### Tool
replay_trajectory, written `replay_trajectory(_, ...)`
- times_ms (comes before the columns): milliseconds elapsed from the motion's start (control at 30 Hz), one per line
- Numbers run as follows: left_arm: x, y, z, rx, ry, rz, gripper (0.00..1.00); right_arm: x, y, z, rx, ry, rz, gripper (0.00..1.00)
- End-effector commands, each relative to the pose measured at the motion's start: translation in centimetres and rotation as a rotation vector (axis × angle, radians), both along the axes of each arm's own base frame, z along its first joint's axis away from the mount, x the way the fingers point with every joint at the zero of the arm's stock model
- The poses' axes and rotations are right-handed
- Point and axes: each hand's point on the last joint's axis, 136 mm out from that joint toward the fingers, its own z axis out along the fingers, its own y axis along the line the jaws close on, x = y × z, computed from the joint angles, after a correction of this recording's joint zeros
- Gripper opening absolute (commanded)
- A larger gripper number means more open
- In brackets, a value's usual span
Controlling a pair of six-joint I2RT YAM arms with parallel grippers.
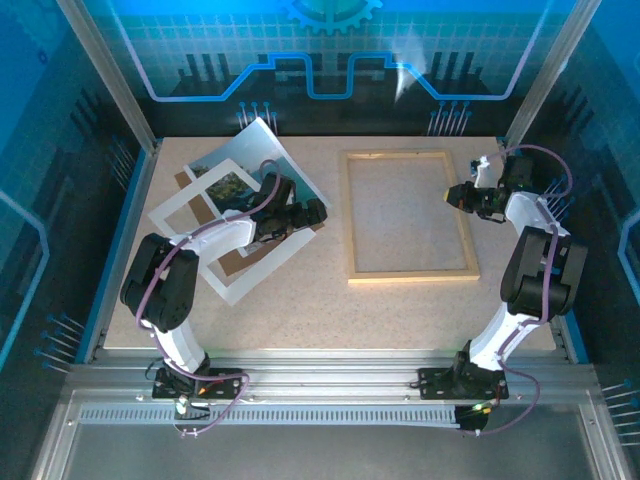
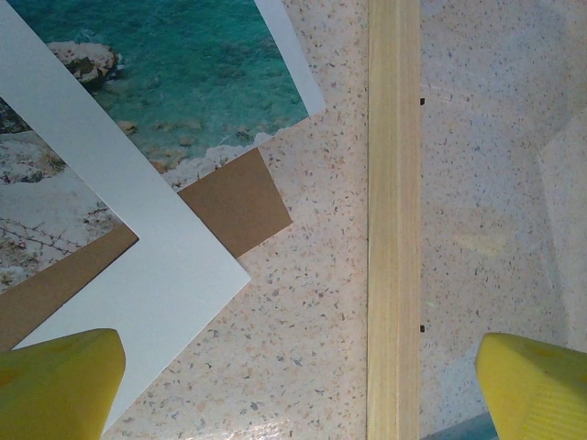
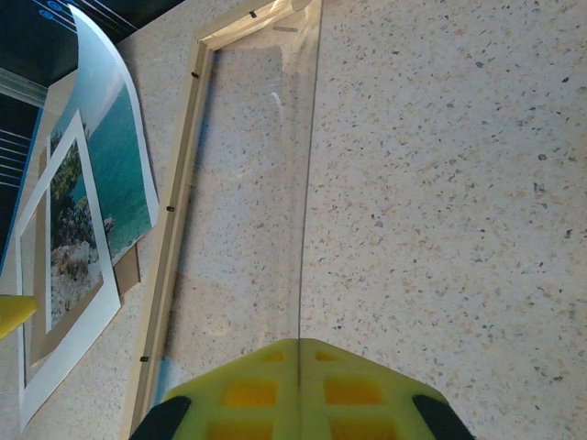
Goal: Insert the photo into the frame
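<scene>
Lying flat: frame (image 1: 412, 274) long axis near-far; photo (image 1: 255, 148) skewed diag.

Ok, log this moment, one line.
left hand open over speckled table | right hand shut by light wooden rectangular frame | glossy rectangular coast photo outside frame

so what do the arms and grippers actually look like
The left arm and right arm are built from chunky black segments and white links on black base plates, with purple cables looping along them. The left gripper has bright yellow fingers. The right gripper has yellow pads with a waffle grid and black corners.
</scene>
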Motion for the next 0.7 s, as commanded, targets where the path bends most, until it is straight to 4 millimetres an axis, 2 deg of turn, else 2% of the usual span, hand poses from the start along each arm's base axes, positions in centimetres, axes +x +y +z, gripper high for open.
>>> replay_trajectory(0, 0.0, -1.0, 0.5, -0.009, -0.008, -0.042, 0.99, 0.0, 0.7, 1.3, 0.018, -0.052, 0.026, 0.01)
replay_trajectory(367, 0.2, -1.2, 0.5, -0.012, -0.008, -0.044, 0.99, 0.0, 0.7, 0.1, 0.058, 0.014, -0.032, 0.09)
replay_trajectory(667, 0.2, -1.3, 0.3, -0.01, -0.005, -0.048, 0.99, -0.1, 0.5, -0.9, 0.016, 0.045, -0.054, 0.27)
